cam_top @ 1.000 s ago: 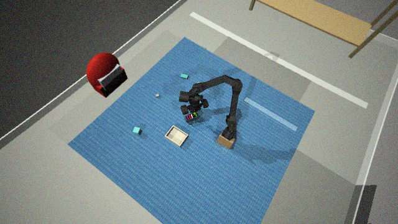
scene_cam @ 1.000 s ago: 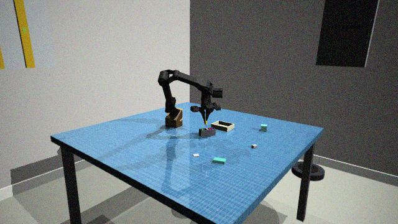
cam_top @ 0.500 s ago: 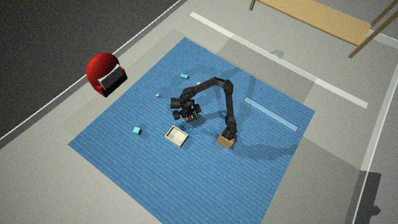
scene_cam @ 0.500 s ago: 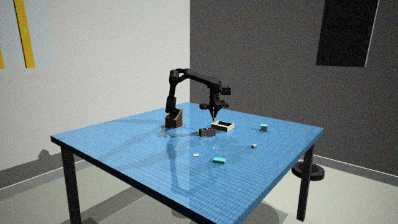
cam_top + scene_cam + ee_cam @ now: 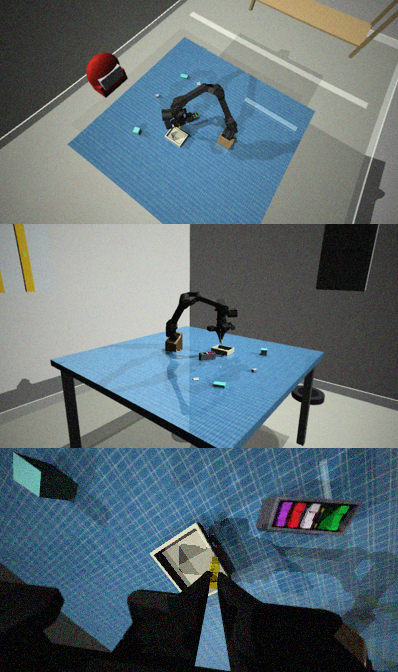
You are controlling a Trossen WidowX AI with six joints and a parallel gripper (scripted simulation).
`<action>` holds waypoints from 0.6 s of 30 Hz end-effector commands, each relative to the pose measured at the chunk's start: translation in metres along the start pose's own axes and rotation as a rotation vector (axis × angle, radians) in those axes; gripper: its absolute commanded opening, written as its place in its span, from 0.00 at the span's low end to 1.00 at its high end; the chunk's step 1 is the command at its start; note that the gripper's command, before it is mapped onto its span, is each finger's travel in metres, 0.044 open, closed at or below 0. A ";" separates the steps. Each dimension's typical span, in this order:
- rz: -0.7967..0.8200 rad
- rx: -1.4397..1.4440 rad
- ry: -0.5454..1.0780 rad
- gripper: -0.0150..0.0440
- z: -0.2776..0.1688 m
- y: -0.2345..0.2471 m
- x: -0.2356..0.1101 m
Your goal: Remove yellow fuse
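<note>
My gripper (image 5: 213, 575) (image 5: 221, 340) points down and is shut on the yellow fuse (image 5: 215, 566) (image 5: 221, 341). It holds the fuse above the tray (image 5: 175, 580) (image 5: 228, 352) (image 5: 171, 140), near one rim as the wrist view shows it. In the top view the fuse (image 5: 179, 126) shows as a small yellow spot beside the tray's rim. The grey fuse block (image 5: 266, 514) (image 5: 207, 357) stands apart from the tray and holds purple, red, white and green fuses. An empty slot shows between the white and green fuses. In the top view the arm partly hides the block.
A teal block (image 5: 136, 130) (image 5: 263, 351) (image 5: 27, 477) stands beyond the tray. A flat teal block (image 5: 184, 76) (image 5: 219, 384), a small grey cube (image 5: 157, 95) (image 5: 254, 370) and a small white piece (image 5: 198, 83) (image 5: 196, 379) lie farther off on the blue table top.
</note>
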State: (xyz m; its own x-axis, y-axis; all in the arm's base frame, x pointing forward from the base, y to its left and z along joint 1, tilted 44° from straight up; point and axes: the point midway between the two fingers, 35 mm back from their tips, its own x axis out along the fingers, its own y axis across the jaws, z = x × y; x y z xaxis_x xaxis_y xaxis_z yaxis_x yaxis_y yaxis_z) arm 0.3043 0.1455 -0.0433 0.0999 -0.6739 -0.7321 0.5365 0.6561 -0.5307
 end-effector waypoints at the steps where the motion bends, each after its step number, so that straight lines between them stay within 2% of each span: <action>1: -0.002 0.002 0.002 0.25 -0.019 0.020 0.002; 5: -0.004 0.003 0.000 0.25 -0.033 0.033 0.004; 18: -0.005 0.004 0.000 0.25 -0.034 0.034 0.015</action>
State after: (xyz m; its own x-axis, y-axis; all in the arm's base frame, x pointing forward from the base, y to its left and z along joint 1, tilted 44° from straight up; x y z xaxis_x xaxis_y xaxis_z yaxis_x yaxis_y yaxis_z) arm 0.2959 0.1733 -0.0810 0.1025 -0.6751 -0.7306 0.5396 0.6547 -0.5293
